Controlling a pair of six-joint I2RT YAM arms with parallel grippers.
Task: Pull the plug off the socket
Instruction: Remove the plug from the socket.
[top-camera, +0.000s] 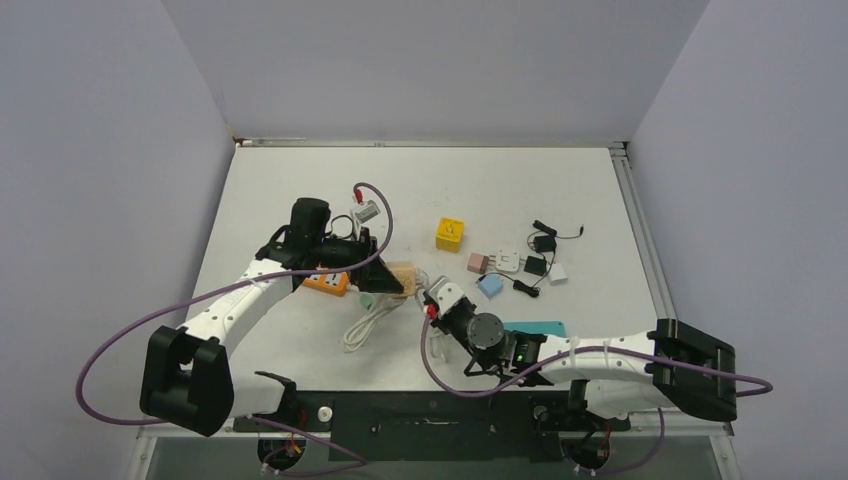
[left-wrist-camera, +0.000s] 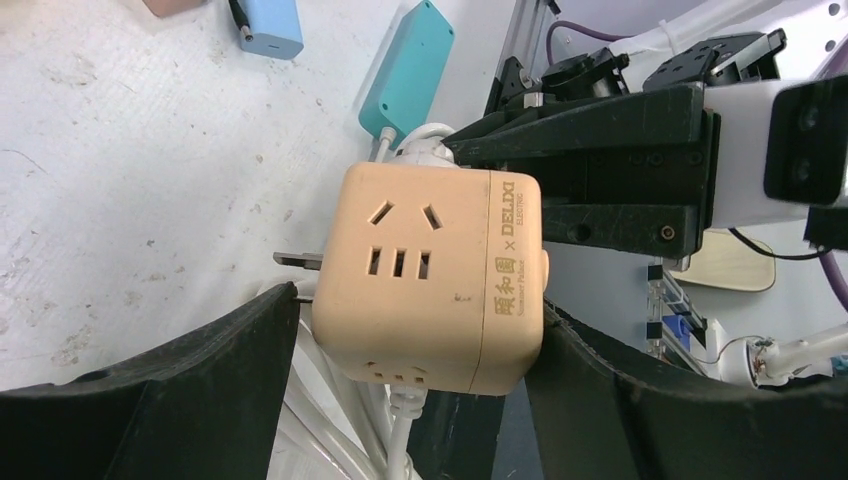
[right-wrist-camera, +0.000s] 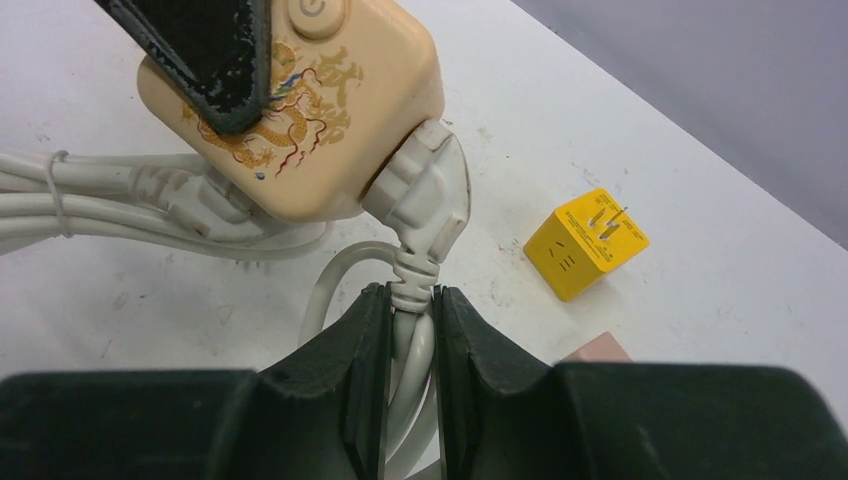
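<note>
The socket (left-wrist-camera: 430, 270) is a beige cube with a dragon print, lifted a little off the white table. My left gripper (left-wrist-camera: 420, 310) is shut on the socket (top-camera: 400, 275), one black finger on each side. A white plug (right-wrist-camera: 425, 190) sits fully in the side of the socket (right-wrist-camera: 320, 130). My right gripper (right-wrist-camera: 412, 295) is shut on the ribbed neck of the plug, where the white cord leaves it. In the top view the right gripper (top-camera: 432, 300) stands just right of the left gripper (top-camera: 385, 280).
A bundled white cord (top-camera: 365, 325) lies below the socket. An orange power strip (top-camera: 325, 283) lies under the left arm. A yellow cube adapter (top-camera: 450, 233), pink (top-camera: 478, 263) and blue (top-camera: 490, 286) blocks, black chargers (top-camera: 545, 243) and a teal box (top-camera: 535, 329) lie to the right.
</note>
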